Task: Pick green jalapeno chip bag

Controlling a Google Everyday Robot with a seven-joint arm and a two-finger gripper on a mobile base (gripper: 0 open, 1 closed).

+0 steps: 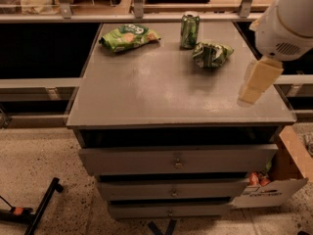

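Lying left of pincer [248, 96]: chip bag [211, 54]

green jalapeno chip bag [211, 54] dark shiny green with silvery-white patches, lime-green bag [128, 36] with white lettering near back-left corner, green can [189, 30] at back edge, grey desk [161, 94], cream gripper [255, 83] over right edge
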